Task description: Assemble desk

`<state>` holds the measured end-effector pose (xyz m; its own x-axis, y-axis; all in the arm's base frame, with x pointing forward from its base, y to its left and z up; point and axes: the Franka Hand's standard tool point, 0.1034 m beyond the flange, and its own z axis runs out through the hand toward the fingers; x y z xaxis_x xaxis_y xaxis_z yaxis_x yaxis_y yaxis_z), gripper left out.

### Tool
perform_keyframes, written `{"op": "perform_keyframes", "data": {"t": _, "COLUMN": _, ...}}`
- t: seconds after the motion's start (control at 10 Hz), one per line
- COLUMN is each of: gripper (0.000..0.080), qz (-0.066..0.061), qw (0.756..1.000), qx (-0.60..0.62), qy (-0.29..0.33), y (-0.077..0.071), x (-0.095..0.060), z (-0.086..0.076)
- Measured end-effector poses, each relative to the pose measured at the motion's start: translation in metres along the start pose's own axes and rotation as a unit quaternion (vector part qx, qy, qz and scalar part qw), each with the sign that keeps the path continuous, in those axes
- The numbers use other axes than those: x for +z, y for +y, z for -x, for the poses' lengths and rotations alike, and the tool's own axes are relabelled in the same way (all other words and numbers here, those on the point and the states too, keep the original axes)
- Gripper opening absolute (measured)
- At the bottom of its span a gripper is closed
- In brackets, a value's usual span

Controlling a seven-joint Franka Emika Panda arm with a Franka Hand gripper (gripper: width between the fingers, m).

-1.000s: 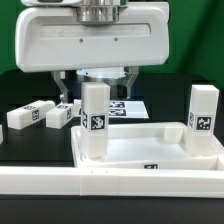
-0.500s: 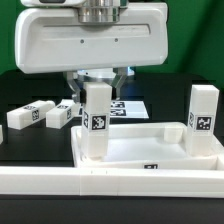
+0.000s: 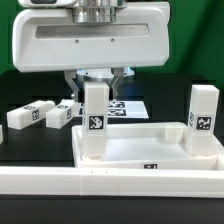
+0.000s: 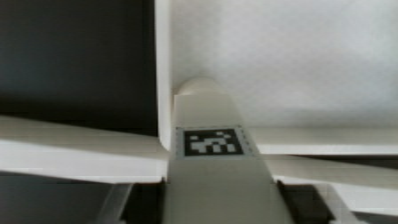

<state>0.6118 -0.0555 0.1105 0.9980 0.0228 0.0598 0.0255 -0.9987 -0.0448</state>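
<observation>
Two legs (image 3: 95,122) standing, two lying

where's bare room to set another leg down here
Free: inside the tabletop, between its two upright legs, and the black table nearer the camera than the loose legs. Crowded: behind, where gripper, loose legs and marker board cluster.

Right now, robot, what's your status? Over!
Gripper closed on the upright leg. That leg stands in the tabletop corner; second leg upright too. Two loose legs lie aside, not blocking.
</observation>
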Motion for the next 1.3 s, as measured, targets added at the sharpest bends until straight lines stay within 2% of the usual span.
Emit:
{"op": "perform_keyframes", "data": {"t": 0.3, "gripper": 0.029, "qz": -0.002, "qw": 0.992, "qx": 0.121, "qy": 0.02, "y": -0.0025, "x": 0.0011, "z": -0.0031}}
{"op": "perform_keyframes", "data": {"t": 0.5, "gripper": 0.029, "qz": -0.008, "qw": 0.975, "qx": 0.218, "qy": 0.027, "y": -0.0039, "x": 0.0014, "z": -0.0042}}
{"op": "perform_keyframes", "data": {"t": 0.8, "gripper": 0.029, "qz": -0.024, "qw": 0.933, "qx": 0.358, "qy": 0.025, "y": -0.0021, "x": 0.0012, "z": -0.0043}}
{"op": "perform_keyframes", "data": {"t": 1.0, "gripper": 0.029, "qz": -0.03, "qw": 0.896, "qx": 0.442, "qy": 0.021, "y": -0.0024, "x": 0.0012, "z": -0.0042}}
{"op": "perform_keyframes", "data": {"t": 1.2, "gripper": 0.029, "qz": -0.03, "qw": 0.891, "qx": 0.452, "qy": 0.021, "y": -0.0023, "x": 0.0013, "z": -0.0042}}
{"op": "perform_keyframes", "data": {"t": 1.3, "gripper": 0.0362, "qz": -0.03, "qw": 0.894, "qx": 0.447, "qy": 0.021, "y": -0.0025, "x": 0.0018, "z": -0.004}}
